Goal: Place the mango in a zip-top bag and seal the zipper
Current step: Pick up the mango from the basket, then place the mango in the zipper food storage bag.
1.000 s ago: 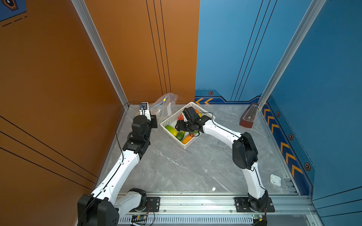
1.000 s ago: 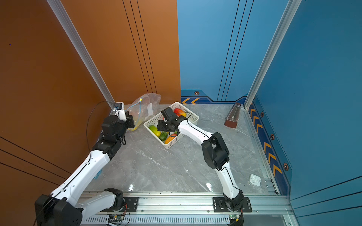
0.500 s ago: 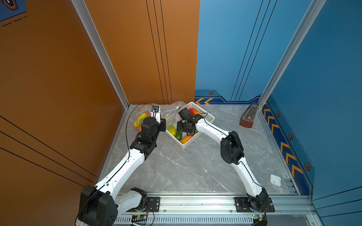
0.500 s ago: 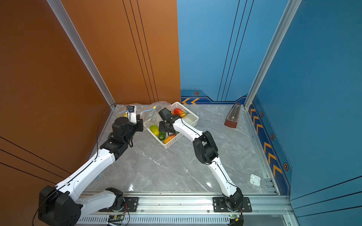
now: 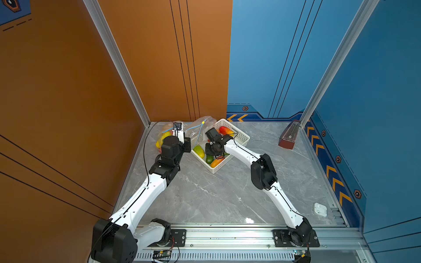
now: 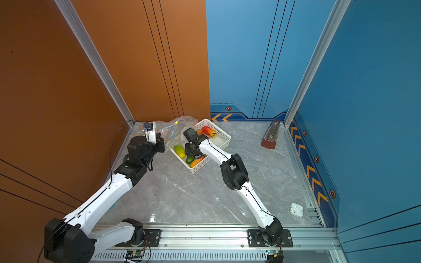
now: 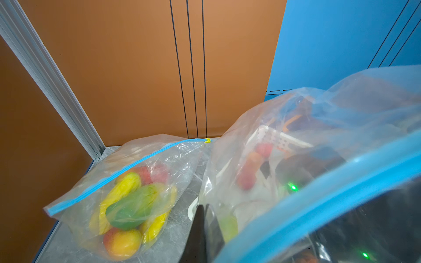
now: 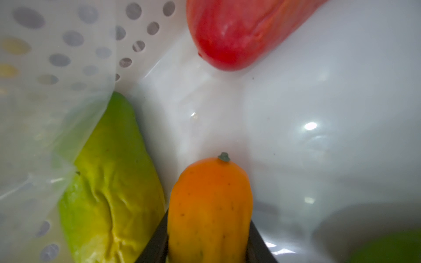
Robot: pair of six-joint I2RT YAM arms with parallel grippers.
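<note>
An orange mango (image 8: pixel 209 205) lies in the white basket (image 5: pixel 241 134), and my right gripper (image 8: pixel 208 241) is shut on it, one black finger against each side. In both top views that right gripper (image 5: pixel 213 154) (image 6: pixel 193 156) reaches down into the basket. The clear zip-top bag (image 7: pixel 319 159) with a blue zipper hangs open at the basket's left edge (image 5: pixel 200 127). My left gripper (image 7: pixel 203 227) is shut on the bag's film just below the zipper. In the top views the left gripper (image 5: pixel 186 145) (image 6: pixel 160 143) sits left of the basket.
A second, sealed bag of mangoes (image 7: pixel 127 205) (image 5: pixel 163 136) lies in the back-left corner by the orange wall. A green-yellow mango (image 8: pixel 109 182) and a red mango (image 8: pixel 239 29) share the basket. A brown metronome (image 5: pixel 289 135) stands back right; a small white case (image 5: pixel 320 209) lies front right.
My left arm moved slightly right, keeping the open bag at the basket's edge. The right gripper's jaws have narrowed onto the orange mango.
</note>
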